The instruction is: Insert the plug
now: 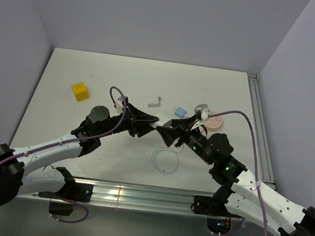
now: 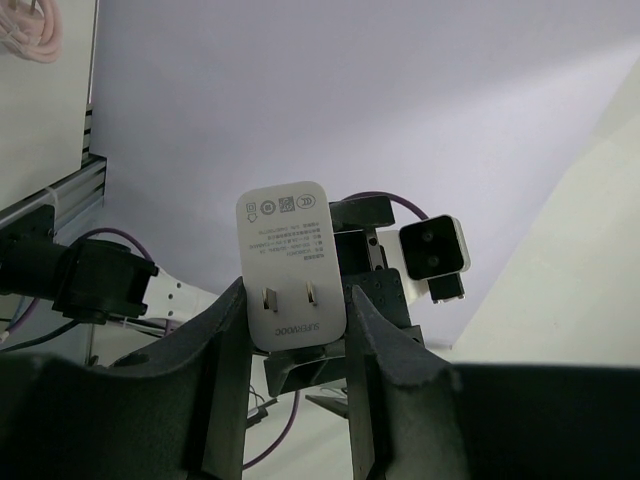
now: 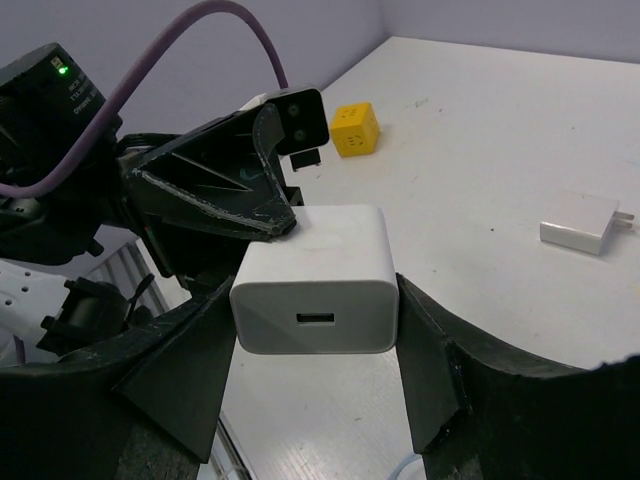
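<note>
White worktop (image 1: 123, 72) and pale purple walls are making up the room. The left gripper (image 2: 295, 300) is standing partway shut and squeezing the white charger block (image 2: 285, 240), with the prongs facing its camera. The right gripper (image 3: 315, 300) is standing part open around the same block from the other side, and its fingers are not gripping it yet.

The plug (image 1: 178, 111) is lying alone on the worktop just past the grippers, between a spare white adapter (image 1: 153, 101) and the pink coil (image 1: 212, 123). Nothing is holding it.

If the two grippers pull different ways, the block could twist or slip out. The white cable (image 1: 166, 159) is looping under the arms and could snag.

The plug is pointing left, toward the spare white adapter. Its long side may be running left to right.
</note>
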